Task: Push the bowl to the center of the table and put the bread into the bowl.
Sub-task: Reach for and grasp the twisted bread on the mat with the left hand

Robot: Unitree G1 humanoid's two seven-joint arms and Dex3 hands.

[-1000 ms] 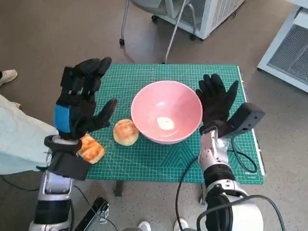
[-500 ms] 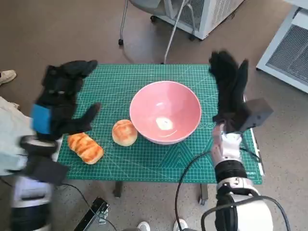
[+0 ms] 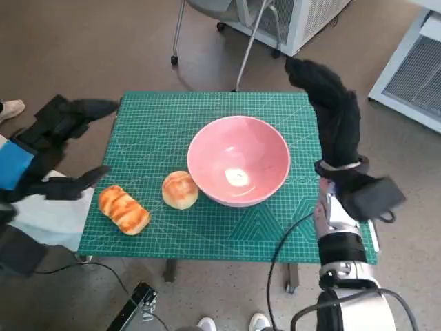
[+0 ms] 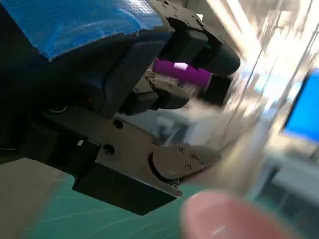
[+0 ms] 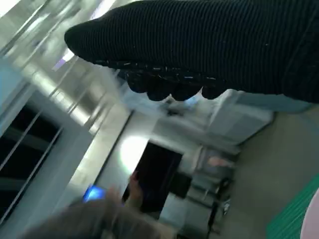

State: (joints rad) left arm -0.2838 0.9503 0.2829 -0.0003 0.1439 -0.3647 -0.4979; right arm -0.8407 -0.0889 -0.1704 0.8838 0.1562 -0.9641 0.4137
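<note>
A pink bowl (image 3: pixel 238 159) stands near the middle of the green cutting mat (image 3: pixel 151 117), with nothing but a bright glare spot inside. A round bun (image 3: pixel 180 189) lies against its left side, and a long glazed bread (image 3: pixel 123 209) lies further left near the mat's front-left corner. My left hand (image 3: pixel 41 152) hovers off the table's left edge, fingers spread, holding nothing. My gloved right hand (image 3: pixel 333 114) is raised beside the bowl's right rim, fingers extended, empty. A blurred edge of the bowl (image 4: pixel 224 219) shows in the left wrist view.
A chair base (image 3: pixel 227 41) and a white cabinet (image 3: pixel 296 17) stand beyond the table's far edge. Another white unit (image 3: pixel 417 62) is at the right. A person's pale clothing (image 3: pixel 34 207) is at the left of the table. A cable (image 3: pixel 289 234) runs over the mat's front right.
My left hand has swung left, off the mat, uncovering the long bread. My right hand has risen and moved away from the bowl's right side. The bowl and both breads stay put.
</note>
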